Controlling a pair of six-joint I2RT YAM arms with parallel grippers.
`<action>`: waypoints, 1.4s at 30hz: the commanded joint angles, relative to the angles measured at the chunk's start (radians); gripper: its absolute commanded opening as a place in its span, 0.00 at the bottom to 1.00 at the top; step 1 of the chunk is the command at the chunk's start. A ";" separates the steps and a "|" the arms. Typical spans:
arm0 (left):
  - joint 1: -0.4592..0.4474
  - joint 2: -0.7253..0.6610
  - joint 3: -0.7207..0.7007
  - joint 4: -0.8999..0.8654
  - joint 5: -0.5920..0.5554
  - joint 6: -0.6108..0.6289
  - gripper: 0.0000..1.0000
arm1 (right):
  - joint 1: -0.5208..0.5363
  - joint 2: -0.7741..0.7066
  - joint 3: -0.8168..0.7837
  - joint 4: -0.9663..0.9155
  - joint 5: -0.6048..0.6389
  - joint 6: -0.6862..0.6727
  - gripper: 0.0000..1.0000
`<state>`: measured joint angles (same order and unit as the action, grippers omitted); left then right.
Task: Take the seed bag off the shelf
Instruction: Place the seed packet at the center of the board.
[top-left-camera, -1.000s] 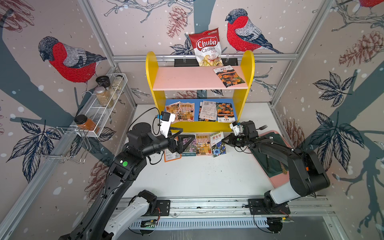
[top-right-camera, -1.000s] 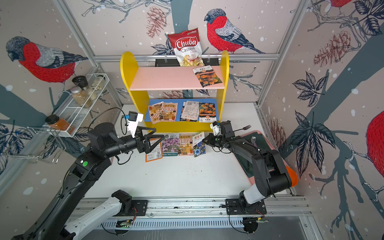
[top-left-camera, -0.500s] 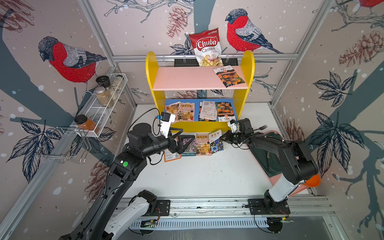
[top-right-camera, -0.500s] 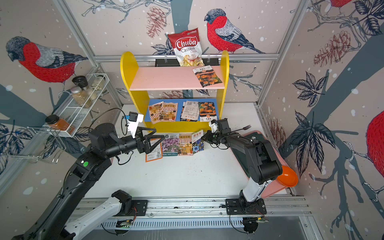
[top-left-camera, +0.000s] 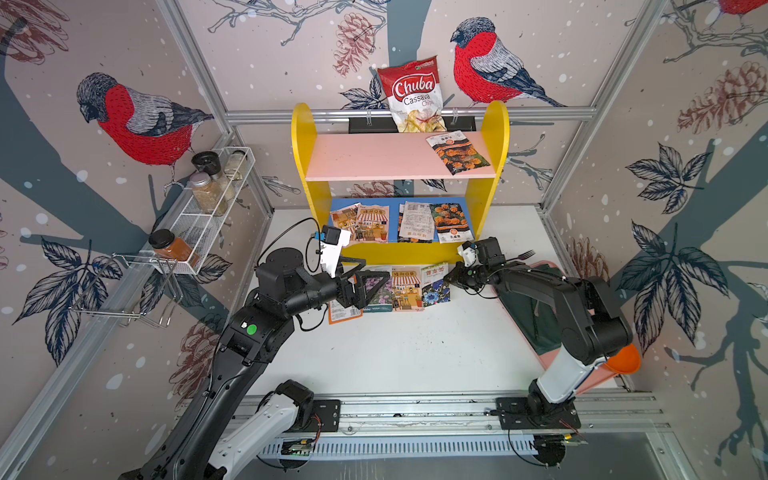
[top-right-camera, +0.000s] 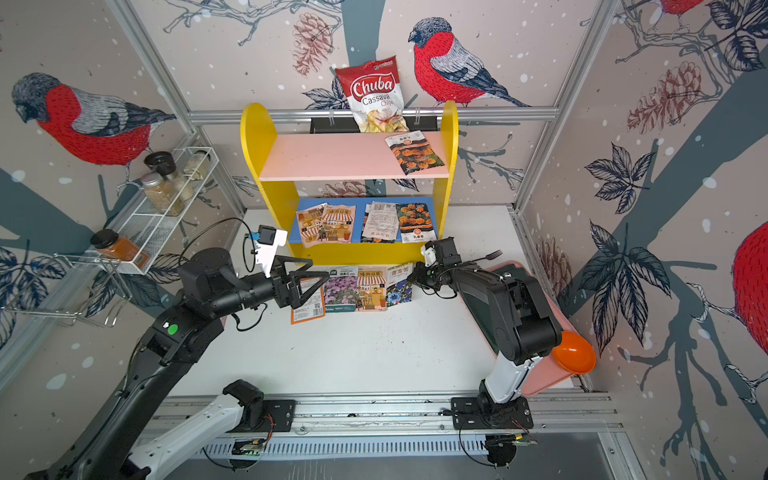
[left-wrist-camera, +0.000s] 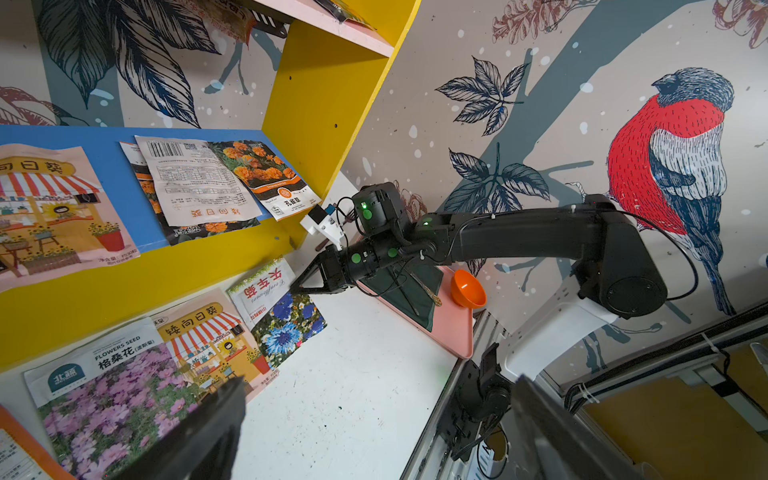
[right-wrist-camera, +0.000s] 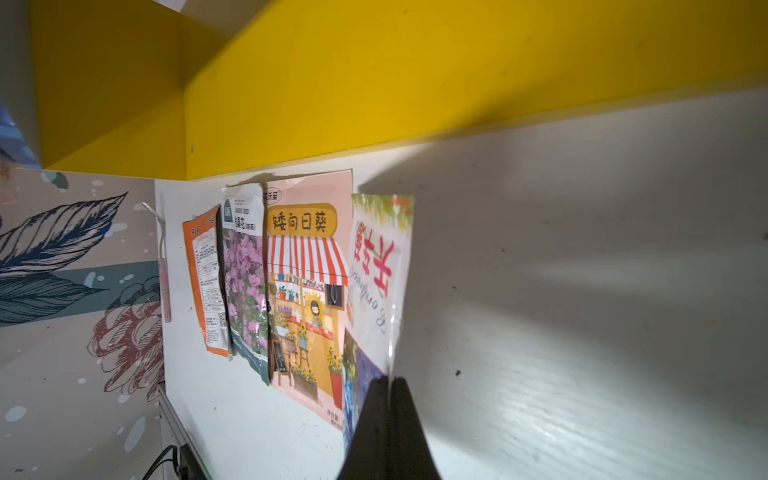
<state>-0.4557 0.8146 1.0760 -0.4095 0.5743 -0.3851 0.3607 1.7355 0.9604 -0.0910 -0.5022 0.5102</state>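
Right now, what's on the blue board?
On the blue board: two overlapping shop-print packets, and a white-backed packet overlapping a marigold one. A dark packet beneath is mostly covered.

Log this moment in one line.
left gripper: open, above table packets | right gripper: shut on blue-flower packet | packet: tilted, before shelf

A chips bag (top-left-camera: 413, 95) hangs on the far wall, a rack (top-left-camera: 199, 226) with jars (top-left-camera: 210, 195) stands left, and a tray (left-wrist-camera: 453, 332) at right carries a cloth (top-left-camera: 528, 320) and bowl (top-left-camera: 623, 360), a fork (top-left-camera: 524, 254) near its far end.
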 joint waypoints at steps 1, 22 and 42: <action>0.001 -0.006 -0.005 0.040 0.004 0.004 0.99 | 0.015 0.011 0.018 -0.067 0.089 -0.043 0.05; 0.001 -0.013 -0.032 0.058 -0.026 -0.012 0.99 | 0.131 0.076 0.151 -0.221 0.376 -0.115 0.52; -0.001 0.010 -0.068 0.185 -0.068 -0.084 0.99 | 0.273 -0.498 0.049 -0.225 0.423 -0.090 1.00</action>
<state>-0.4557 0.8288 1.0187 -0.2962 0.5201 -0.4480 0.6209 1.2861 0.9840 -0.2996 -0.1062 0.4435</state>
